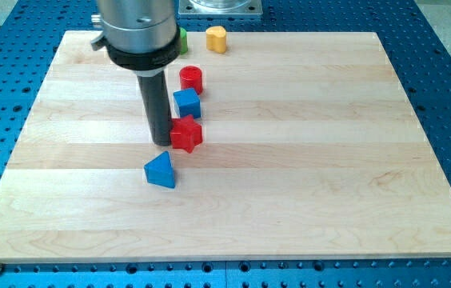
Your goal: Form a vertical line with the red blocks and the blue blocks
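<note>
Camera view showed red cylinder block (191, 78), blue cube block (186, 103) and red star block (185, 134) nearly aligned; blue triangular block (160, 170) sat leftward, unaligned. My tip (161, 142), grasping nothing, touched the star's left side.

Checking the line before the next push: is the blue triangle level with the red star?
No. The blue triangle sits below and left of the red star, apart from it.
</note>
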Motion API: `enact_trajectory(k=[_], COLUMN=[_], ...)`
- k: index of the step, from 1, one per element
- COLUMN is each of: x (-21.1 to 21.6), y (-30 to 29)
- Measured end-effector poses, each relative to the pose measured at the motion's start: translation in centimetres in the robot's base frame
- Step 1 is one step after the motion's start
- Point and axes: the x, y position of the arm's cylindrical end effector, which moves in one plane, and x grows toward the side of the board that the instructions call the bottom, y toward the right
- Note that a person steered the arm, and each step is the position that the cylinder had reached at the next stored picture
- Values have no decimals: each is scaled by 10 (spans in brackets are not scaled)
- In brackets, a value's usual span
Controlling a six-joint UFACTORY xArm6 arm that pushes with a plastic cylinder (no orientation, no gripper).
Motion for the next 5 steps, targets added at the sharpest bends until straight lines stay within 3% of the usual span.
enact_trajectory(k=[1,2,3,4,5], x=[25,76,66,59,116], y=[-54,-46,-14,-18,-36])
